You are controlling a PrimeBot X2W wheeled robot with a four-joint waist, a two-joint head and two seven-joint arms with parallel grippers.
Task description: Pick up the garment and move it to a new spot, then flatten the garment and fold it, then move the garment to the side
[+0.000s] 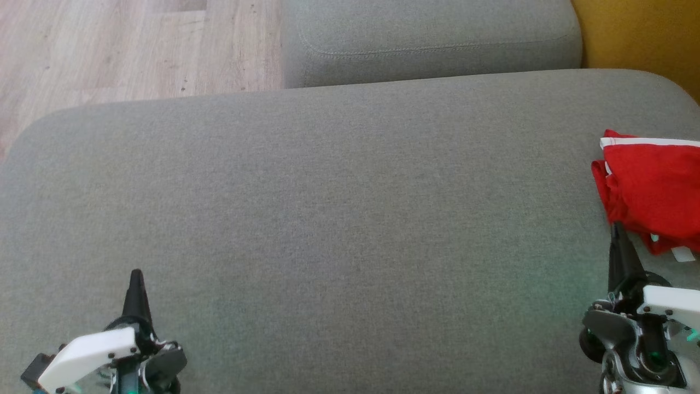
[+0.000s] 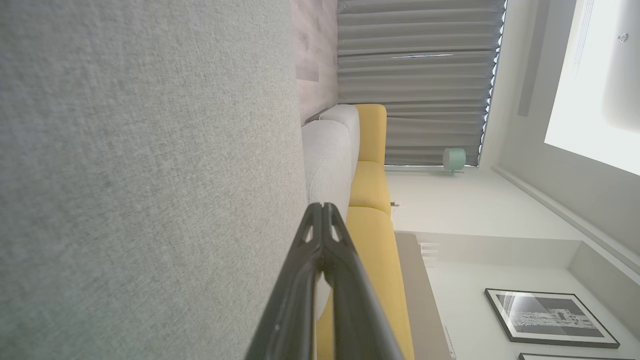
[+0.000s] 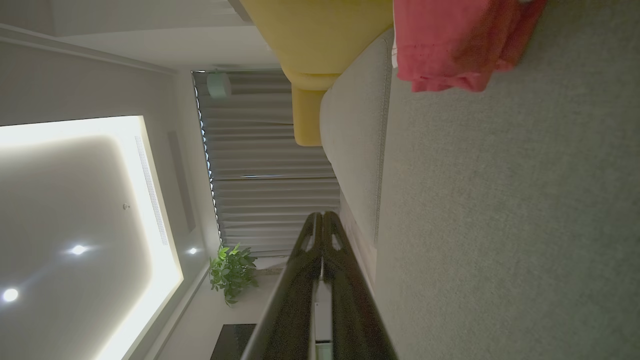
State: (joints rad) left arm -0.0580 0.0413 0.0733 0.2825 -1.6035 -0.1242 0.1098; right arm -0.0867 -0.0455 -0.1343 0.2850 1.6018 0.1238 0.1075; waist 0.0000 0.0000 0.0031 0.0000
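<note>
We find the garment lying in loose red layers at the right edge of the frame, on the grey cushion, partly cut off by the border. Both pincers are closed tight and hold nothing. The right pincer points up just beside the cloth's lower left corner, and the left pincer sits at lower left, well apart. In our judgement this fits either a heap awaiting pick-up or a fold already set aside. Either way the right tip must not snag the hem.

garment: on seat cushion, far right.
right gripper: just before garment.
left gripper: near left, well apart.
second cushion: behind seat cushion.
floor: behind, left.
</note>
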